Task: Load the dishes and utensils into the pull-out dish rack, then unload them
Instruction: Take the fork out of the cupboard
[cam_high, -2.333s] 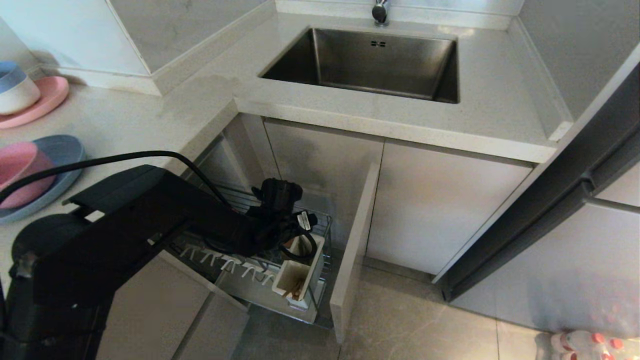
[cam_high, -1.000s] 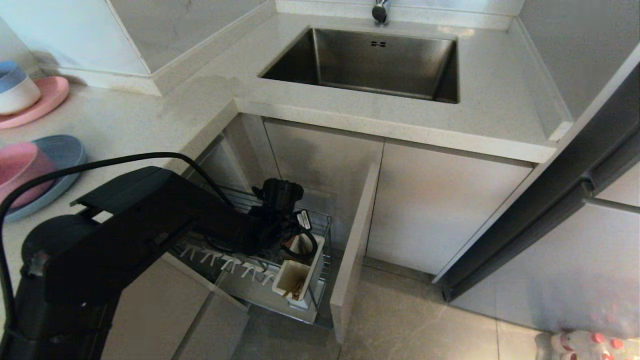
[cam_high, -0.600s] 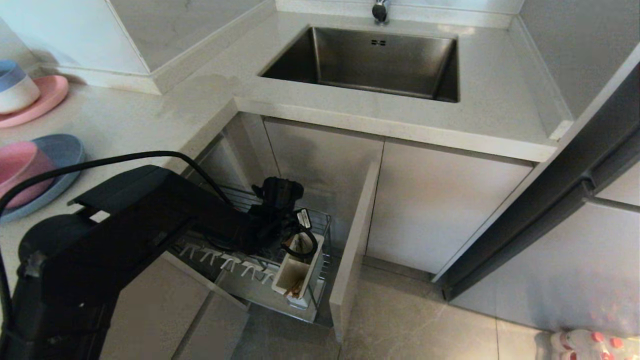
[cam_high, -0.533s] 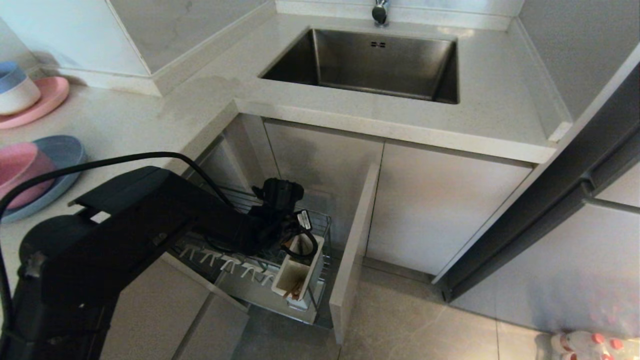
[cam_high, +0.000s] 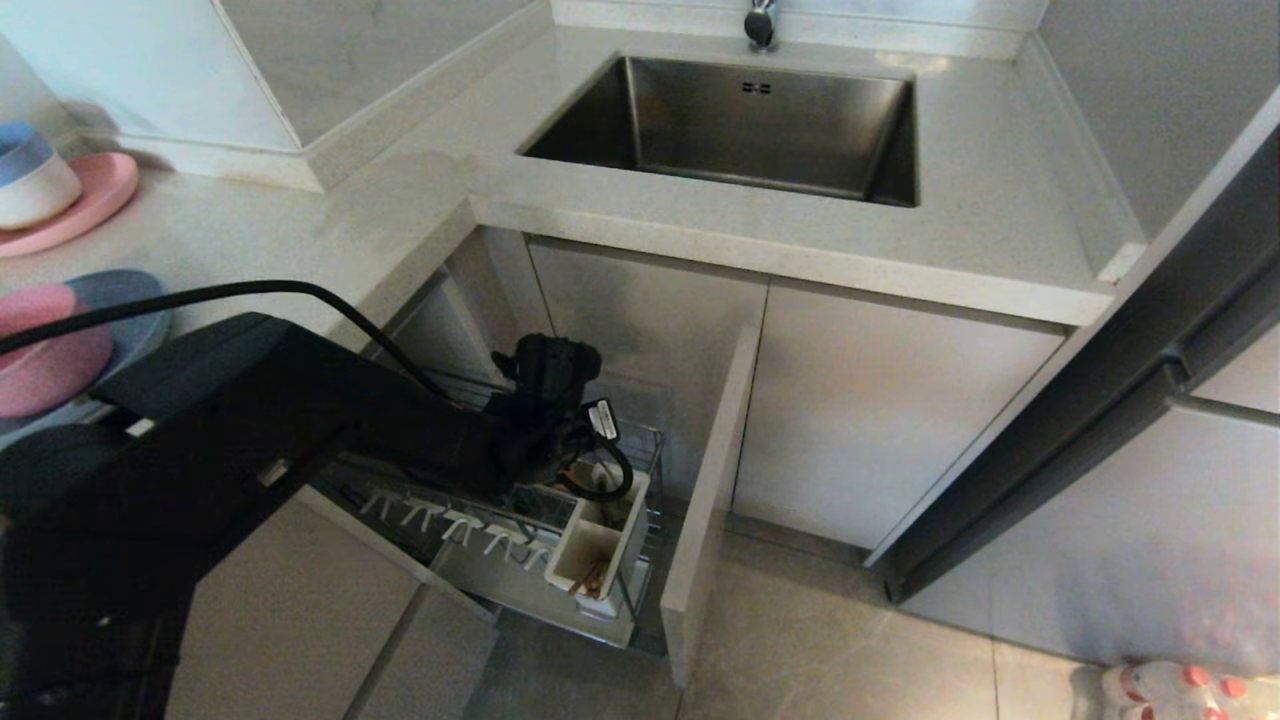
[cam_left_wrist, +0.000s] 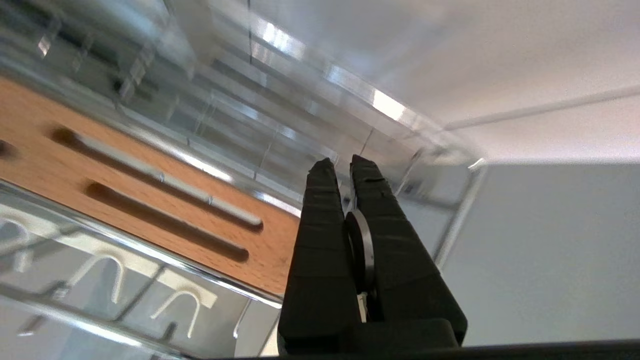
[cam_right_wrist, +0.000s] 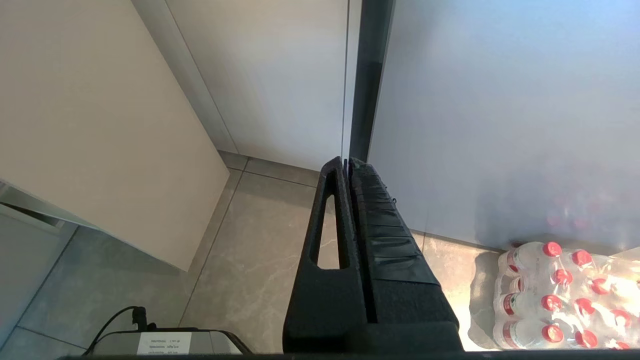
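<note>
Down in your pull-out dish rack (cam_high: 640, 445), near its front end, the white utensil box (cam_high: 592, 556) holds the chopsticks (cam_high: 587, 580), while your left gripper (cam_left_wrist: 345, 165) is clenched on a thin metal utensil (cam_left_wrist: 361, 250), writing on its tag (cam_high: 603, 421) unreadable

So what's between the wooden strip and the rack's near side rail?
A row of empty white plate prongs; the left wrist view shows them beside the wooden strip.
</note>
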